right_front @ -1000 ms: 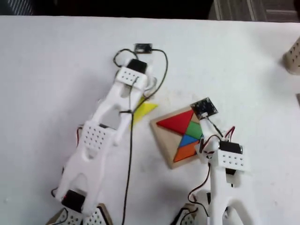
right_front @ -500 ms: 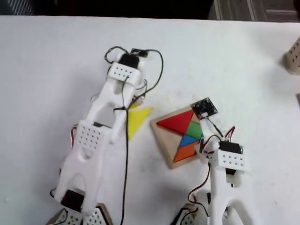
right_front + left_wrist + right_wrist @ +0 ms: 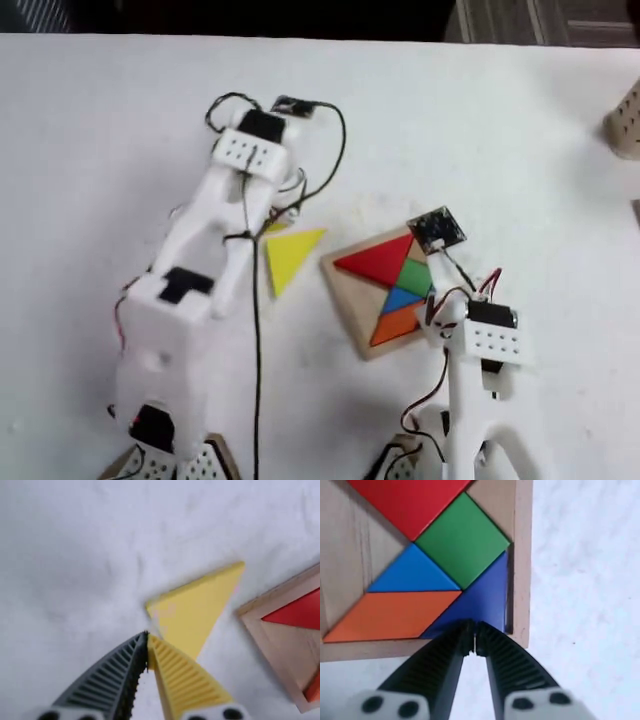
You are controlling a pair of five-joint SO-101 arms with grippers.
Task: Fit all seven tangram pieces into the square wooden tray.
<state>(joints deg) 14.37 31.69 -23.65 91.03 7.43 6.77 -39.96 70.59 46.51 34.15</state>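
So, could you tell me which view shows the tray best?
The high view: the tray is nearly whole there, one corner under the right arm. The left wrist view catches a corner; the right wrist view, part of it close up.

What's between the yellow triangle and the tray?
Nothing, just bare table between the yellow triangle and the tray, seen in the high view.

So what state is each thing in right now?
Tray, part filled.
Yellow triangle, flat on the table, outside the tray.
Left gripper, shut, tips at the yellow triangle.
Right gripper, shut, empty, at the tray's edge.
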